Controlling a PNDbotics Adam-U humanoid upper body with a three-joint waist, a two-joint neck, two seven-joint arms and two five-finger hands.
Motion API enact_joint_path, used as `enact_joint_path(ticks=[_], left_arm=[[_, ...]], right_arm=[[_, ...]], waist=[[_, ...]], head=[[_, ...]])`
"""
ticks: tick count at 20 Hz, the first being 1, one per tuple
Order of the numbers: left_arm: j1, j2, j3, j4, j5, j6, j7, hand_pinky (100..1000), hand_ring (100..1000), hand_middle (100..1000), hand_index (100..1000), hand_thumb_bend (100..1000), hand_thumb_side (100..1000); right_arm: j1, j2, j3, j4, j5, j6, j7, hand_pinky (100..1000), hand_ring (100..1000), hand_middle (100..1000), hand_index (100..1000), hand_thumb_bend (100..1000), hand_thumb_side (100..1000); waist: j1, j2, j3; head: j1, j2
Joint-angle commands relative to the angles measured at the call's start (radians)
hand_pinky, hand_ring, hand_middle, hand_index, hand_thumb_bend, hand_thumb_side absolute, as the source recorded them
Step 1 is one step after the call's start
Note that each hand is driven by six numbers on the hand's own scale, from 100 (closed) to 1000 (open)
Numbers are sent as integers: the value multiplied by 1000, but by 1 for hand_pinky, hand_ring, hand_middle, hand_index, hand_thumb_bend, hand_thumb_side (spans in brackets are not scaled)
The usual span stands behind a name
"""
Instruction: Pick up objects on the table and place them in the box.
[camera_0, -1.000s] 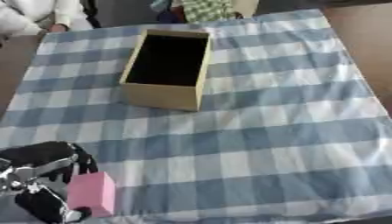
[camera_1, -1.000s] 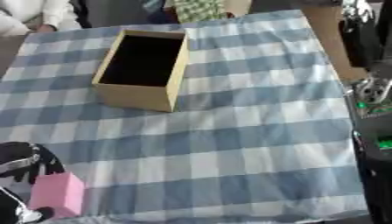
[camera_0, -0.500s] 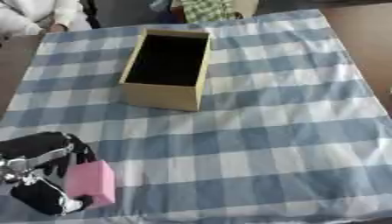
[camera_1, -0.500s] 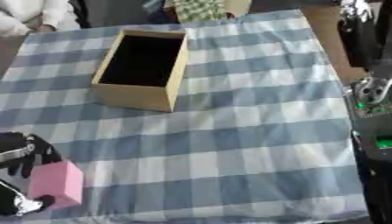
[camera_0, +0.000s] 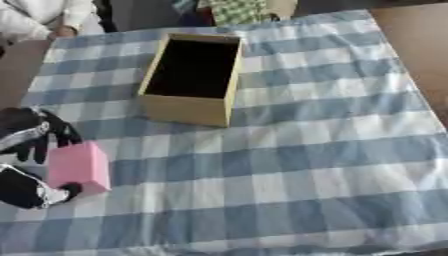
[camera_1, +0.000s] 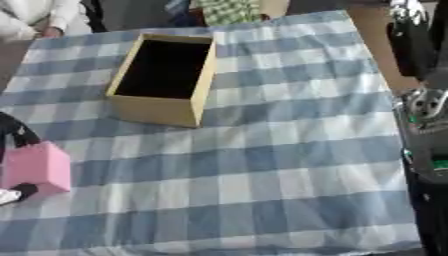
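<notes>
the robot's black left hand (camera_0: 33, 150) sits at the left edge of the blue and white checked tablecloth (camera_0: 289, 150), its fingers (camera_0: 54, 134) curled over the top of a pink rectangular block (camera_0: 79, 167) and its thumb (camera_0: 59, 192) against the block's lower left corner, so the block is pinched between them. the block stands just to the right of the palm; whether it rests on the cloth or is lifted off it cannot be told. the open tan cardboard box (camera_0: 194, 77) with a dark inside lies well apart from the hand, up and to its right, toward the far end of the cloth. the robot's right hand (camera_1: 409, 11) shows only partly at the upper right edge of the right eye view, away from the cloth; whether its fingers are spread or curled cannot be told.
</notes>
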Motion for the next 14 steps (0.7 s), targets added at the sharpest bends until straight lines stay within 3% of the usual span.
enact_joint_path(ticks=[1, 8, 14], left_arm=[[-44, 45, 43, -14, 6, -5, 0, 469, 496, 548, 695, 186, 209], [-151, 14, 66, 16, -26, 9, -12, 468, 499, 560, 714, 122, 136], [-265, -51, 57, 121, -61, -30, 20, 450, 487, 553, 716, 100, 107]], right_arm=[[-18, -28, -4, -15, -9, -3, 1, 853, 665, 660, 741, 100, 900], [-33, -35, 1, -15, -13, -11, 5, 852, 665, 661, 742, 100, 902], [-50, -36, 5, -15, -17, -15, 9, 852, 665, 660, 741, 100, 902]], waist=[[-4, -10, 0], [-18, 2, -8], [-35, 22, -16]], head=[[10, 6], [41, 6], [62, -4]])
